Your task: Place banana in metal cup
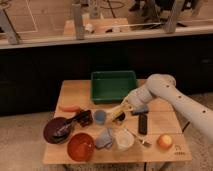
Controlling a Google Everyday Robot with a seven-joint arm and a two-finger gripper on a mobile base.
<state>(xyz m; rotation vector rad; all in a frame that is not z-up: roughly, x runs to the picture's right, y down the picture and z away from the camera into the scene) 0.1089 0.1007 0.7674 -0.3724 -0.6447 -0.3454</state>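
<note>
The gripper (127, 106) hangs over the middle of the wooden table (75, 91), just in front of the green tray (113, 85), with its fingers clamped on the upper end of the banana (117, 112). The banana's long axis runs on a slant, from the gripper down and toward the camera-left, and its lower tip sits at the mouth of the metal cup (119, 118), which stands just below the gripper. Whether the tip is inside the rim cannot be told.

Room around the gripper is tight. The blue cup (100, 116) stands just camera-left of the metal cup, the white cup (124, 139) nearer the front edge, and a grey cloth (104, 138) lies beside it. A dark remote (142, 123) lies camera-right of the gripper, with an orange fruit (164, 141) near the front right corner. Further camera-left are a red bowl (80, 146), a dark purple bowl (56, 130) and an orange carrot (70, 107). The barest stretch of tabletop is at the far left corner, beside the tray.

The table stands on a speckled floor (22, 137), with a dark low wall (45, 70) behind it.
</note>
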